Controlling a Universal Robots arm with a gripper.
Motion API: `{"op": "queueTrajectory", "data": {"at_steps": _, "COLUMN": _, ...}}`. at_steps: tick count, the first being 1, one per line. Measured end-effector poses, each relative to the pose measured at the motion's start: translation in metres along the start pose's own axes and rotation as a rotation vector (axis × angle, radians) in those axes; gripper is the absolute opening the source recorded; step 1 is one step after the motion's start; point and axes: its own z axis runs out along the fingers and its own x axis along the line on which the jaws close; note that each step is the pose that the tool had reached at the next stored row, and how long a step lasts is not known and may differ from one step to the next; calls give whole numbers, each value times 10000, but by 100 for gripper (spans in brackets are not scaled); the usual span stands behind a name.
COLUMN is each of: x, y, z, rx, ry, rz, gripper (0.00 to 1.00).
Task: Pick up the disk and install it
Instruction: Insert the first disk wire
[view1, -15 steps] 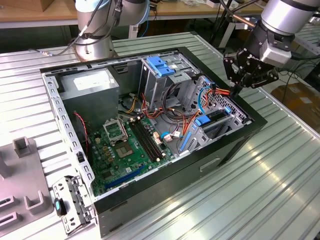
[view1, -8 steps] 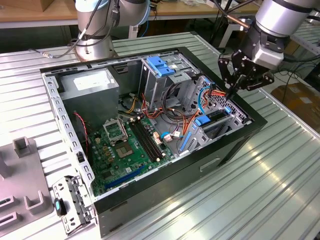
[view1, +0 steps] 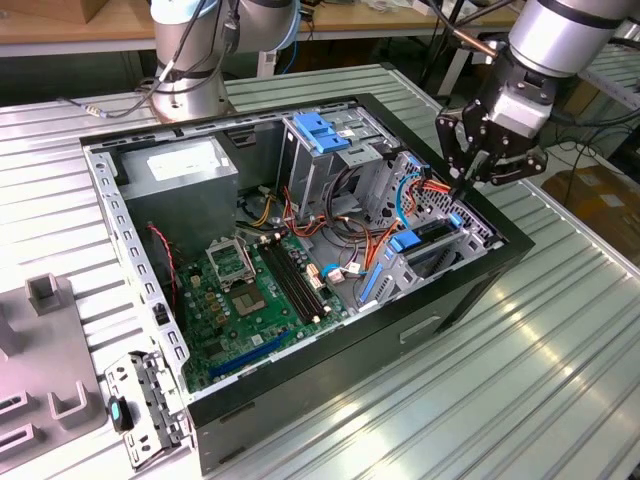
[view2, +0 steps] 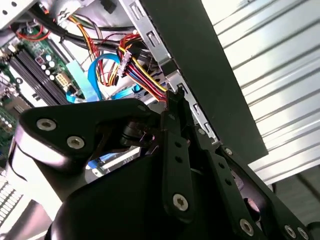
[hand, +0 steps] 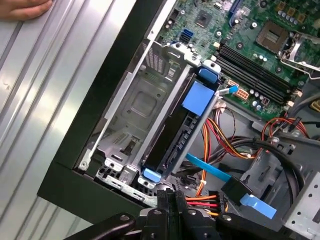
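Ribbed metal worktop (view1: 560, 360) carries open black case (view1: 470, 290); green board (view1: 250, 290) inside. Disk (hand: 175, 135), flat black slab with blue rail tabs, sits on edge in grey bay (hand: 135, 110) at case wall, lower end in full view. Pincer fingers pressed together, empty, just above disk's tab, beside orange-yellow wires (hand: 220, 145)

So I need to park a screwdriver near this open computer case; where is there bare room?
The ribbed metal table is bare on the exterior view's right of the black computer case. Inside, cables crowd around the blue-railed black disk, with the tool above that corner.
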Motion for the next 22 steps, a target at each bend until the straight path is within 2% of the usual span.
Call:
{"op": "queueTrajectory", "data": {"at_steps": 4, "x": -3, "y": 8, "z": 11, "rx": -2, "ry": 25, "rz": 460, "gripper": 17}}
{"op": "queueTrajectory", "data": {"at_steps": 8, "x": -56, "y": 111, "z": 8, "rx": -2, "ry": 27, "rz": 488, "gripper": 17}}
{"op": "queueTrajectory", "data": {"at_steps": 9, "x": -58, "y": 117, "z": 10, "rx": -2, "ry": 28, "rz": 529, "gripper": 17}}
{"op": "queueTrajectory", "data": {"at_steps": 10, "x": -58, "y": 117, "z": 12, "rx": -4, "ry": 39, "rz": 727, "gripper": 17}}
{"op": "queueTrajectory", "data": {"at_steps": 12, "x": -58, "y": 117, "z": 17, "rx": -9, "ry": 85, "rz": 1529, "gripper": 17}}
{"op": "queueTrajectory", "data": {"at_steps": 13, "x": -58, "y": 118, "z": 17, "rx": -33, "ry": 91, "rz": 1791, "gripper": 17}}
{"op": "queueTrajectory", "data": {"at_steps": 14, "x": -59, "y": 117, "z": 16, "rx": -89, "ry": 75, "rz": 1873, "gripper": 17}}
{"op": "queueTrajectory", "data": {"at_steps": 15, "x": -59, "y": 117, "z": 17, "rx": -194, "ry": 37, "rz": 1946, "gripper": 17}}
{"op": "queueTrajectory", "data": {"at_steps": 16, "x": -58, "y": 117, "z": 17, "rx": -360, "ry": -26, "rz": 2008, "gripper": 17}}
{"op": "queueTrajectory", "data": {"at_steps": 18, "x": -58, "y": 117, "z": 23, "rx": -638, "ry": -130, "rz": 2149, "gripper": 17}}
{"op": "queueTrajectory", "data": {"at_steps": 22, "x": -52, "y": 123, "z": 60, "rx": -636, "ry": -119, "rz": 2485, "gripper": 17}}
